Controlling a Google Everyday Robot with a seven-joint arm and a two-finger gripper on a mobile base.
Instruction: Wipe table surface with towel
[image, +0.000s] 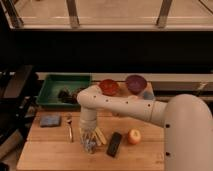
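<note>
The towel (50, 120) is a crumpled blue-grey cloth held in my gripper over the wooden table (60, 152). My gripper (90, 144) hangs from the white arm (117, 106) and points down at the table near the front middle, with the towel in its fingers. A spoon (70, 129) lies left of the towel and the gripper. Some pale sticks (100, 135) lie right beside the gripper.
A green tray (52, 86) with dark items stands at the back left. A red bowl (109, 86) and a purple bowl (135, 82) stand at the back. A black bar-shaped object (114, 144) and an apple (134, 136) lie right of the gripper.
</note>
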